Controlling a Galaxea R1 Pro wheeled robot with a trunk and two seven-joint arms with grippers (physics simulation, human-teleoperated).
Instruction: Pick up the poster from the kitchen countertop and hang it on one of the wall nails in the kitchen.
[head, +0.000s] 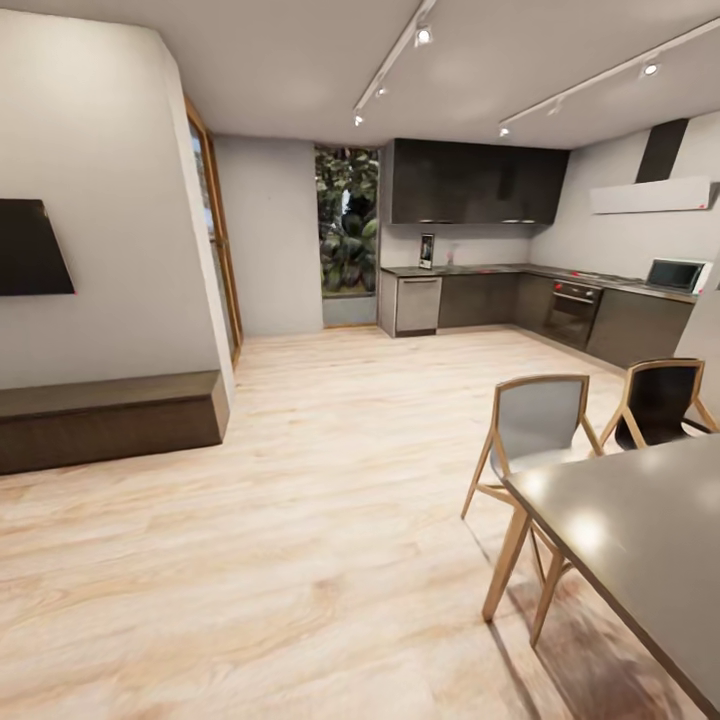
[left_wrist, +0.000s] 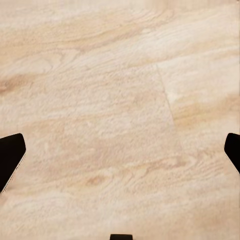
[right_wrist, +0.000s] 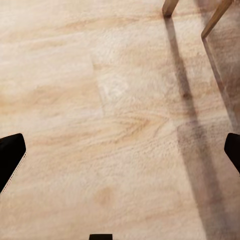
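Note:
Far across the room, the poster (head: 427, 250) stands upright as a small rectangle at the left end of the grey kitchen countertop (head: 500, 268). The countertop runs in an L above dark cabinets. The grey wall panel (head: 270, 235) sits between the wood-framed window and the plant window, and no wall nail can be made out on it at this distance. My left gripper (left_wrist: 120, 155) hangs open over bare wood floor, its dark fingertips (left_wrist: 10, 155) wide apart. My right gripper (right_wrist: 120, 155) is open too, above floor beside chair legs (right_wrist: 170, 7).
A grey dining table (head: 640, 540) with two wooden chairs (head: 535, 425) fills the near right. A low dark bench (head: 110, 415) and a wall screen (head: 30, 247) stand on the left. An oven (head: 570, 312) and a microwave (head: 678, 274) line the right counter. Open wood floor (head: 330, 480) leads toward the kitchen.

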